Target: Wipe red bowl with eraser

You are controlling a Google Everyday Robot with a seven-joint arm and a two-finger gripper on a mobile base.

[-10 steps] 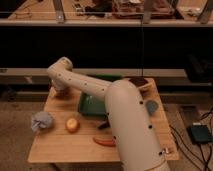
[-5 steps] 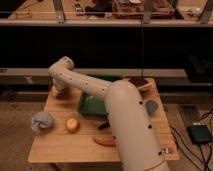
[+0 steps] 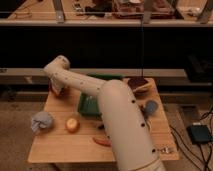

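Observation:
My arm reaches from the lower right across the wooden table (image 3: pixel 55 145) to its far left corner. The gripper (image 3: pixel 58 89) points down there, mostly hidden behind the arm's wrist. A sliver of orange-red, the red bowl (image 3: pixel 52 92), shows right under and beside the gripper. The eraser is hidden. I cannot tell whether the gripper touches the bowl.
A teal-green tray (image 3: pixel 89 104) lies mid-table, partly under the arm. A yellow fruit (image 3: pixel 73 124) and a grey crumpled cloth (image 3: pixel 41 121) sit front left. A maroon-brown bowl (image 3: pixel 138 85) is at the back right, a blue-grey object (image 3: pixel 151 106) at the right, and an orange-red long object (image 3: pixel 102 142) in front.
The arm's bend over the far left corner has shifted slightly. The things on the table have not moved.

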